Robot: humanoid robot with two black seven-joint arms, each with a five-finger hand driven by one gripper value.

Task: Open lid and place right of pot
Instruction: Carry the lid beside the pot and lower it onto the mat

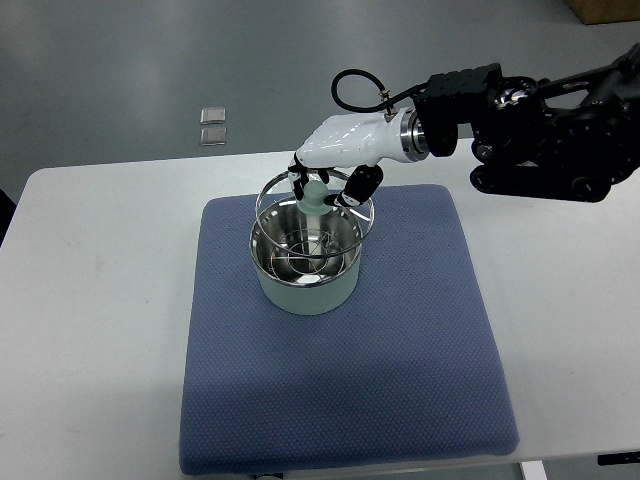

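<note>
Surface (90, 300): white, smooth, rounded corner at far left; it carries everything else.
Small squares (212, 125): two pale, glossy tiles on the grey floor beyond the surface's far edge; too small to tell more.
Mat (340, 400): blue-grey, dimpled weave, roughly square with soft corners; lies flat on the surface, centre of view.
Pot (305, 285): short cylinder, pale green outside, shiny steel inside; stands on the mat's far half, mouth uncovered, reflections visible in its bottom.
Lid (285, 195): clear glass disc with thin metal rim and pale green knob; lifted off the pot, tilted, hanging just above the pot's far rim and overlapping it in the view.
Right hand (335, 150): glossy white shell with dark finger joints; palm down over the lid.
Fingers (360, 185): curled narrowly round the lid's knob, holding it.
Cable (350, 85): black loop arching above the wrist.
Right arm (540, 130): black, blocky, jointed; enters from the right edge, above the surface's far side.
</note>
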